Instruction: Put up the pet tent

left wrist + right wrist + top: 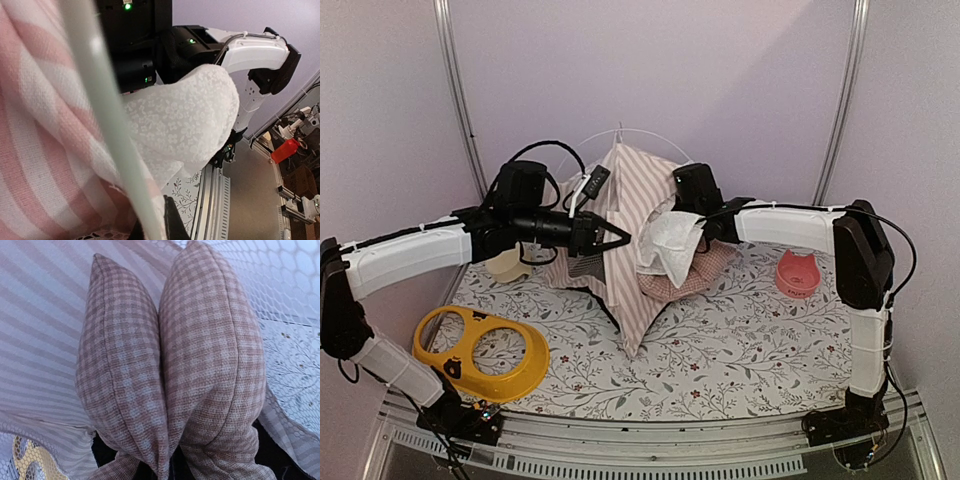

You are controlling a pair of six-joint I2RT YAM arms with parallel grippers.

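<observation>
With the left gripper [618, 236] pinched on the pet tent [632, 195], hold it open; your right gripper [705, 232], clamped on the cushion [170, 355], should enter slowly.

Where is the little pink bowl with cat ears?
In the top view, the pink bowl sits on the flowery tablecloth at the right side, between the checked cushion and the right arm.

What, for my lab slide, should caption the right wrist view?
Folded pink checked quilted cushion, pinched at its base, before the pink-and-white striped fabric pet tent and its white mesh.
</observation>
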